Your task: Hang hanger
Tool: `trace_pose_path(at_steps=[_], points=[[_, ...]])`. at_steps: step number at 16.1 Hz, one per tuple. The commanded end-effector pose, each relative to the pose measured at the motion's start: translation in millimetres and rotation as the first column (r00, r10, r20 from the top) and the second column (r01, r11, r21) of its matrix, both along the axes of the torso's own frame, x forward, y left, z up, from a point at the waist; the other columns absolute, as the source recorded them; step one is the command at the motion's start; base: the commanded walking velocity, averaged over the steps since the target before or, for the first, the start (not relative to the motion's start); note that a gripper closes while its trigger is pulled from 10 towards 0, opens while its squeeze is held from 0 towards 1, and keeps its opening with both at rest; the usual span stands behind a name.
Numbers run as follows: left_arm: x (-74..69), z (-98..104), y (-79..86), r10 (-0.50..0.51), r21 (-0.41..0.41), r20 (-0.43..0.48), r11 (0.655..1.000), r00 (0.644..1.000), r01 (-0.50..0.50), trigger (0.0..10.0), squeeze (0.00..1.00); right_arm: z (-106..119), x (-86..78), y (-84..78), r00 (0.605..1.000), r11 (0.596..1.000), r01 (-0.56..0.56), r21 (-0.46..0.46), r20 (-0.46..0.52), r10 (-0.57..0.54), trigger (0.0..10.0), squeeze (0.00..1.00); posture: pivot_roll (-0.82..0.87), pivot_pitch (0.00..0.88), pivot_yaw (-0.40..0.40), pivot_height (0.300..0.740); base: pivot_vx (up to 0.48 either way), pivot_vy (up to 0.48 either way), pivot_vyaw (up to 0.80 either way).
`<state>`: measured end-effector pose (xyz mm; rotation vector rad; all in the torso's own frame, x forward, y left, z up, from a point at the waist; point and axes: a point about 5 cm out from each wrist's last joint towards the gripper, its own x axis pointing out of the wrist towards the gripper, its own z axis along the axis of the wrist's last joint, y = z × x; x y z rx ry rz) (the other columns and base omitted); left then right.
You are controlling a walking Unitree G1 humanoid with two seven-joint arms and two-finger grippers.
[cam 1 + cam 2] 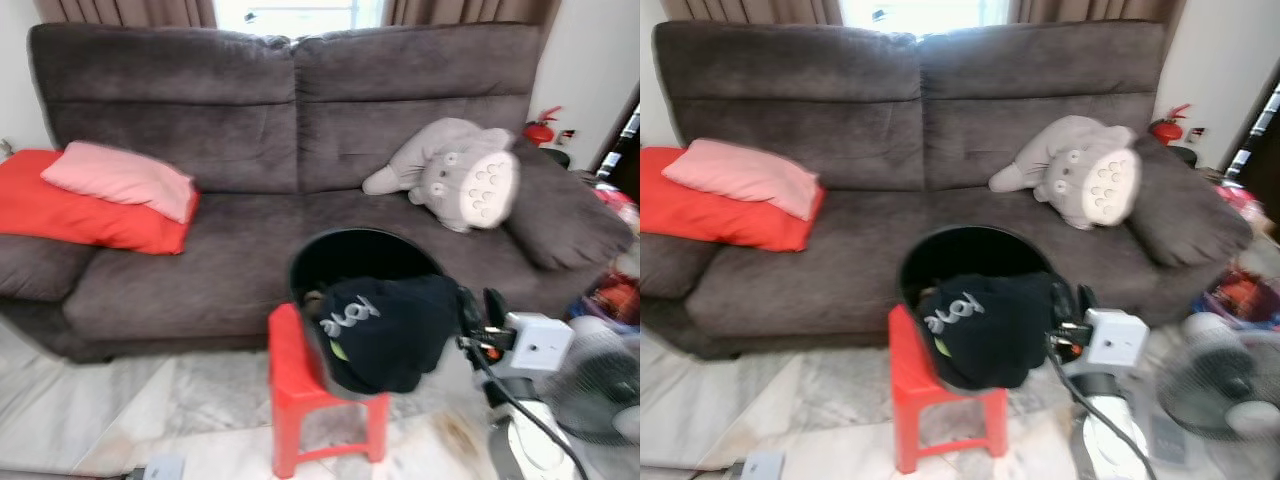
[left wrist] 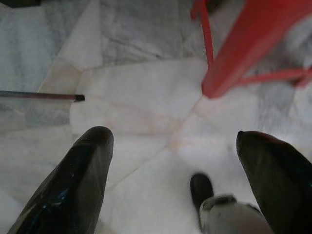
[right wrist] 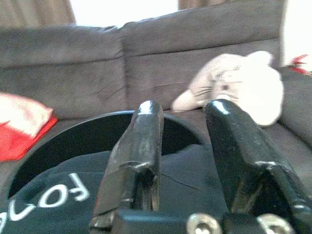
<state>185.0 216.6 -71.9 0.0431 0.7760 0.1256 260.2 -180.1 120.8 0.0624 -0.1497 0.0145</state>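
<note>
Floor tiles point(image 2: 146, 122) lie under the left gripper point(image 2: 175, 161), fingers wide; right gripper point(image 3: 183, 146), fingers narrowly parted and empty, hovers beside black clothing point(image 1: 385, 325) in a basket point(image 1: 350, 250) on a red stool point(image 1: 295, 385); hanger not discernible; sofa point(image 1: 250, 150) behind.

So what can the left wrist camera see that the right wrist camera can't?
The left wrist view looks down between the open left gripper at the pale marble floor, with the red stool's legs and a thin dark rod lying on it. The right wrist view looks past the open right gripper at the black basket, the black cloth with white letters, the grey sofa, the plush toy and a red pillow. Both show two black fingers.
</note>
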Motion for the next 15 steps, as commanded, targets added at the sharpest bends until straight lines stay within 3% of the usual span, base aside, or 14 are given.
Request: trace_pose_path(at_steps=[1,5,8,12,13,14,15], points=[[-7.9,-3,4.3,0.011,0.003,-0.026,1.0,1.0,-0.011,10.0,0.0,6,0.8,5.4,1.0,1.0,-0.022,0.018,0.016,0.022,10.0,0.0,-0.1,0.001,0.027,0.74,0.292,0.0,0.0],[-7.9,-3,2.5,-0.001,0.009,-0.028,1.0,1.0,0.002,10.0,0.0,3,-6.5,6.9,0.999,0.999,-0.046,0.029,-0.008,0.046,10.0,0.0,-0.1,0.013,0.026,0.74,0.289,0.0,0.0],[-7.6,-4,0.0,-0.011,0.001,-0.035,1.0,0.999,0.011,10.0,0.0,1,-20.9,-3.0,0.998,0.997,0.044,0.07,-0.039,-0.042,10.0,0.0,-0.11,0.023,0.024,0.74,0.0,0.0,0.0],[-7.4,-5,-1.6,-0.02,-0.005,-0.044,1.0,0.999,0.02,10.0,0.0,-1,-44.3,-4.3,0.992,0.983,0.074,0.166,-0.112,-0.056,10.0,0.0,-0.12,0.028,0.026,0.74,0.0,0.0,0.0],[-7.2,-5,-2.2,-0.022,-0.006,-0.044,1.0,0.999,0.022,10.0,0.0,-5,-49.7,-2.1,0.988,0.982,0.048,0.183,-0.155,-0.019,10.0,0.42,-0.12,0.03,0.026,0.74,0.0,0.0,0.0],[-7.0,-5,-2.6,-0.026,-0.006,-0.045,1.0,0.999,0.026,10.0,0.0,-9,-53.2,-1.2,0.983,0.985,0.026,0.172,-0.183,0.006,10.0,0.6,-0.12,0.031,0.026,0.74,0.0,0.0,0.0],[-7.6,-5,-2.5,-0.032,-0.005,-0.051,0.999,0.998,0.032,10.0,0.0,-16,-58.4,-2.0,0.975,0.989,0.002,0.151,-0.221,0.032,10.0,1.0,-0.12,0.035,0.026,0.74,0.0,0.0,0.0]])
